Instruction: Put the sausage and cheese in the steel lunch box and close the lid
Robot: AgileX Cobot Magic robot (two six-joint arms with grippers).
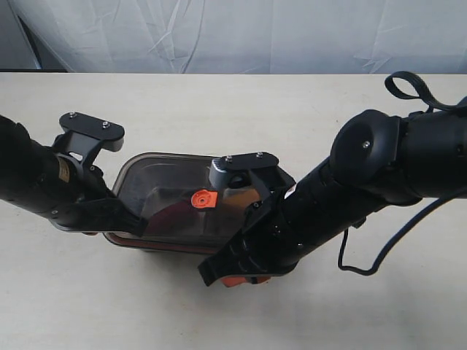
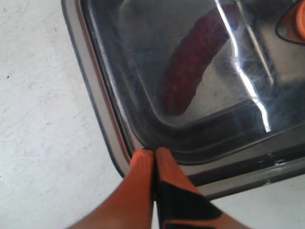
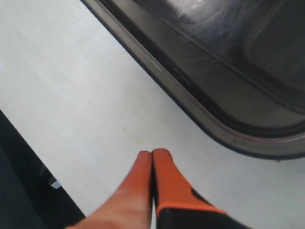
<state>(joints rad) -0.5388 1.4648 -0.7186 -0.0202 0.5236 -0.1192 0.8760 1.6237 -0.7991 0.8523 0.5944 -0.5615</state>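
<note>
Sitting flat on the steel lunch box (image 2: 224,114), the lid (image 1: 168,186) covers it edge to edge, with the orange valve tab (image 1: 205,198) showing at the lid's centre. Through the smoky plastic there's the sausage (image 2: 190,62), red and curved, lying inside the box under the end of the lid nearest the left gripper (image 2: 155,153) (the cheese I can't pick out under the glare). That gripper has its orange fingers pressed together with nothing between them, tips touching the lid's rim at a rounded corner. The right gripper (image 3: 151,153) has its fingers together too, empty, tips over the bare table (image 3: 71,71), just beside the lid's rim near another rounded corner and apart from it. The right arm's wrist passes over the lid's right end.
</note>
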